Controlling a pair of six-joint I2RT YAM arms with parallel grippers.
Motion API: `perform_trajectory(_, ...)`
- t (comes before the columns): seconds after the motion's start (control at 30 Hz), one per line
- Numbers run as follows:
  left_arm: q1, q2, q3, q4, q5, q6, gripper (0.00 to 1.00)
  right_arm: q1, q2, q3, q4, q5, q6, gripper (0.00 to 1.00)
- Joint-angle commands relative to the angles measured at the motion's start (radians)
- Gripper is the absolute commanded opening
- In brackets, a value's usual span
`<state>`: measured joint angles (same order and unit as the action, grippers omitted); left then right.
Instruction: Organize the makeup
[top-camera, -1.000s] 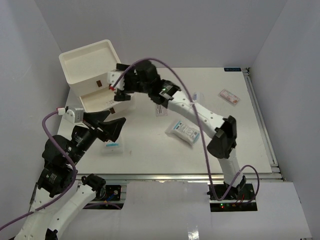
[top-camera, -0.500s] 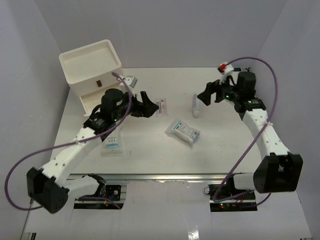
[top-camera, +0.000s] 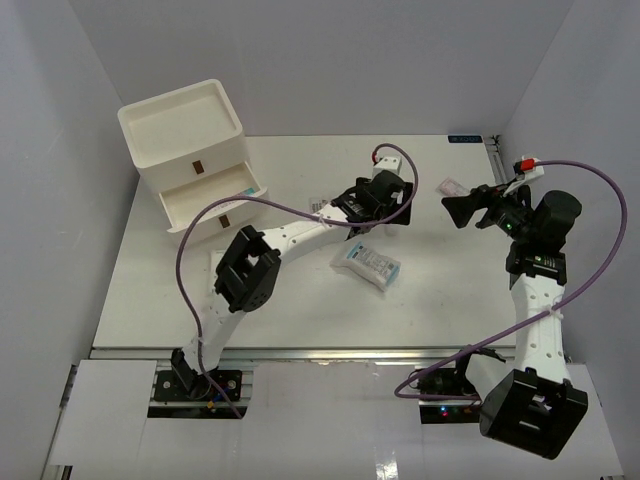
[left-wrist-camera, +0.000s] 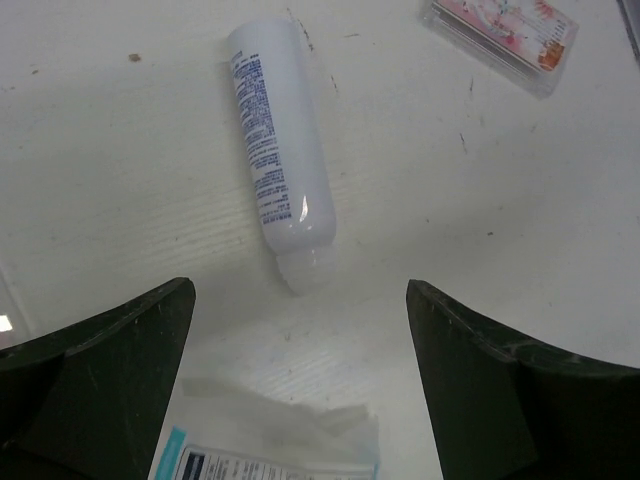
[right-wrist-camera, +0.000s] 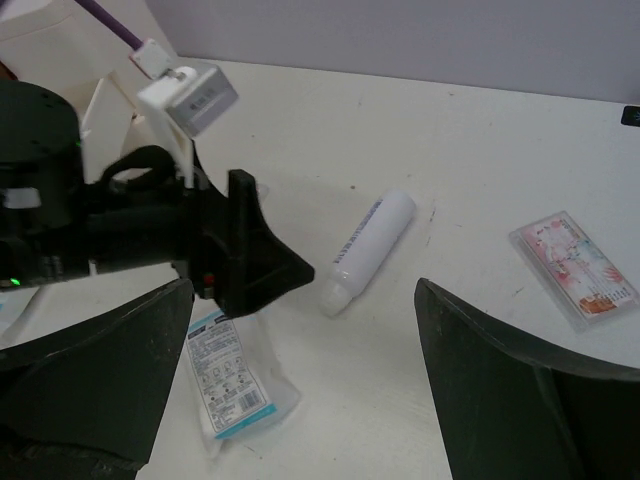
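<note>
Nearest your arm bases, the flat sachet pack (top-camera: 367, 264) lies on the white table (top-camera: 300, 300), about midway between the two arms. Just beyond it your left gripper (left-wrist-camera: 298, 292) is stretched across the middle of the table, its fingers spread wide and holding nothing. The white tube (left-wrist-camera: 277, 190) lies flat ahead of that gap, its cap end pointing back toward the gripper and the sachet pack, just beside the pack's crinkled edge. In the overhead view the gripper covers most of the tube, so you cannot tell there whether a finger touches it, but the right wrist view shows the tips stopping short. Your right gripper (right-wrist-camera: 302, 292) is on the right side, also spread wide and empty, facing the tube and the left gripper. The pink packet (right-wrist-camera: 573, 265) lies flat to the right of the tube, apart from it. Farthest off, in the far left corner, stands the drawer box (top-camera: 185, 135) with its lower drawer pulled out.
</note>
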<state>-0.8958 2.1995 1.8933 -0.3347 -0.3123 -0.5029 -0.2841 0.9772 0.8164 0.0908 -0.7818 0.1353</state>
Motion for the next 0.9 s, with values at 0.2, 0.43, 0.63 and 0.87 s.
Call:
perform_trajectory(0.2, -0.015, 0.279, 0.345, 0.028, -0.192, 0.113, 0.98, -0.013, -0.051, -0.027, 0.117, -0.033, 0.053, 0.97)
perform_trajectory(0.43, -0.015, 0.393, 0.413, 0.107, -0.224, 0.192, 0.91, -0.013, -0.048, -0.03, 0.121, -0.028, 0.051, 0.97)
perform_trajectory(0.63, -0.015, 0.419, 0.406, 0.132, -0.232, 0.216, 0.75, -0.013, -0.043, -0.037, 0.13, -0.03, 0.053, 0.97)
perform_trajectory(0.87, -0.015, 0.361, 0.305, 0.135, -0.196, 0.221, 0.44, -0.013, -0.047, -0.051, 0.144, -0.03, 0.056, 0.96)
